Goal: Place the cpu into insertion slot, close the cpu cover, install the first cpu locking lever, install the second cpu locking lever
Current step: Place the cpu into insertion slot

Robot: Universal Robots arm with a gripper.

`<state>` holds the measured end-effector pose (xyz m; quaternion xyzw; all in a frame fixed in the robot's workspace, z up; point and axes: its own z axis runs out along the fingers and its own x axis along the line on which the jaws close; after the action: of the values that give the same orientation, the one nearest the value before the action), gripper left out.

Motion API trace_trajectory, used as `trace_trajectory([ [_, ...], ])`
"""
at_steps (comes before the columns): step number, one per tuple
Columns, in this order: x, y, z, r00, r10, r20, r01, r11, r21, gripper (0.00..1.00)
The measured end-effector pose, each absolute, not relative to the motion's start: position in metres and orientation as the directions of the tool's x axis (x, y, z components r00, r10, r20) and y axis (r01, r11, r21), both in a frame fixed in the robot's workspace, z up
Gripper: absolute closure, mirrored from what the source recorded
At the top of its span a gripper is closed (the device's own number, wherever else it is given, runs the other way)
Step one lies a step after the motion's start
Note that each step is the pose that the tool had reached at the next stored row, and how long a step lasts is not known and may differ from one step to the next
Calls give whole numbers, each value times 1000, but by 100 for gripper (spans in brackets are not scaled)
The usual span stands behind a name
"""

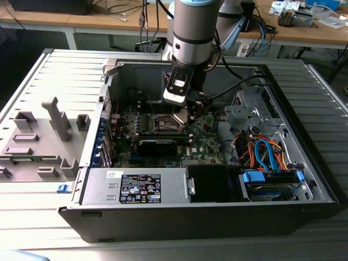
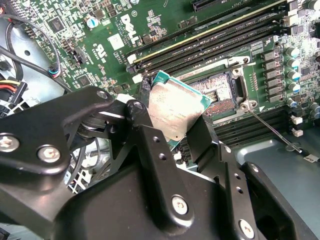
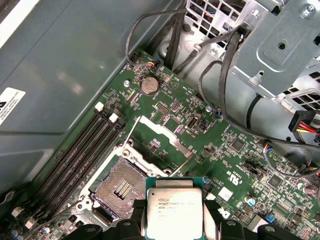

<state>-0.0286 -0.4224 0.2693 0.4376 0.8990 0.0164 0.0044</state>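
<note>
Two black fingers (image 2: 150, 145) of the tool (image 2: 174, 122) pinch the cpu (image 3: 173, 215), a silver-topped square chip with a green rim, tilted just above the open insertion slot (image 3: 120, 187), toward the open motherboard (image 3: 170, 107) area with the printed logos.

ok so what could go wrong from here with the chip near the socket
The silver-grey square cpu chip looks tilted in the black end effector, pinched by its edges. It might slip or land skewed on the dark square insertion slot, damaging its exposed contacts.
The thin metal locking lever lies beside the slot and could catch the end effector on the way down.
</note>
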Motion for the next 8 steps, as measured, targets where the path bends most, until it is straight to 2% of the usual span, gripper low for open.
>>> trace_trajectory([
  [8, -29, -422, 269, -613, 790, 7, 789, 613, 33, 45],
])
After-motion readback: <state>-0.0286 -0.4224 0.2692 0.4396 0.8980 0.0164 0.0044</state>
